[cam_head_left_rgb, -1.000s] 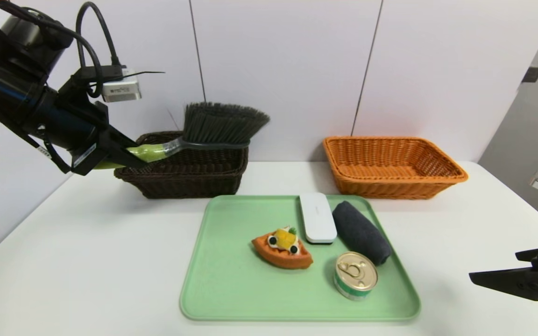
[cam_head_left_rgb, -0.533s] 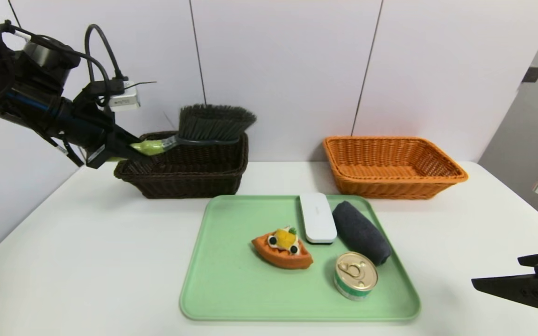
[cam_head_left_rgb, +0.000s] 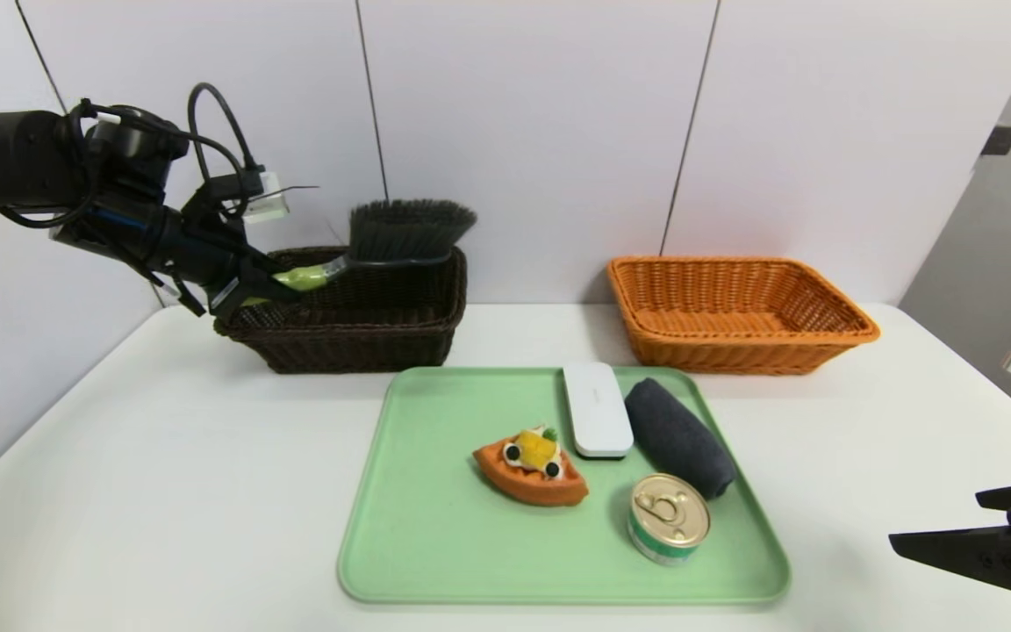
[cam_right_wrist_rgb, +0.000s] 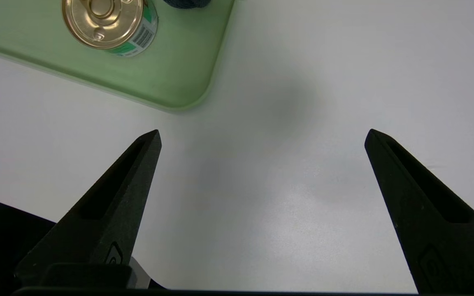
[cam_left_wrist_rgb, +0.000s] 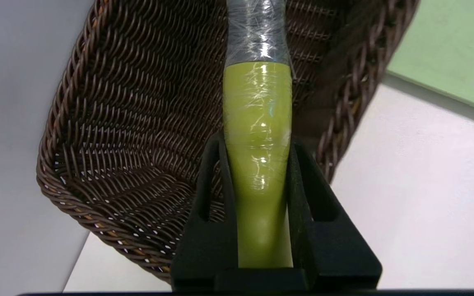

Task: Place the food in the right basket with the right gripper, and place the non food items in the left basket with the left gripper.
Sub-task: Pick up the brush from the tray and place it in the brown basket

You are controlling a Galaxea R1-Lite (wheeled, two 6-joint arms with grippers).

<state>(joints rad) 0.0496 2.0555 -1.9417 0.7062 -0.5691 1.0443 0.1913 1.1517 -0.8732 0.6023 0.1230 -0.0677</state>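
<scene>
The brush (cam_head_left_rgb: 409,233) hangs above the dark brown basket (cam_head_left_rgb: 347,351), its bristles upward. The left gripper (cam_head_left_rgb: 282,285) has its fingers clamped around the yellow-green handle, over that basket's left part. Nearer, on the green tray (cam_head_left_rgb: 435,553), lie a waffle piece with toppings (cam_head_left_rgb: 532,470), a white case (cam_head_left_rgb: 598,411), a rolled dark cloth (cam_head_left_rgb: 679,439) and a tin can (cam_head_left_rgb: 668,518). The orange basket (cam_head_left_rgb: 742,351) stands behind the tray, to the right. The right gripper (cam_right_wrist_rgb: 263,137) is above the tabletop (cam_head_left_rgb: 146,491), right of the tray, fingers spread wide, holding nothing.

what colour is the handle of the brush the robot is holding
Yellow-green, with clear wrap over part of the handle; the left wrist view shows it best.
</scene>
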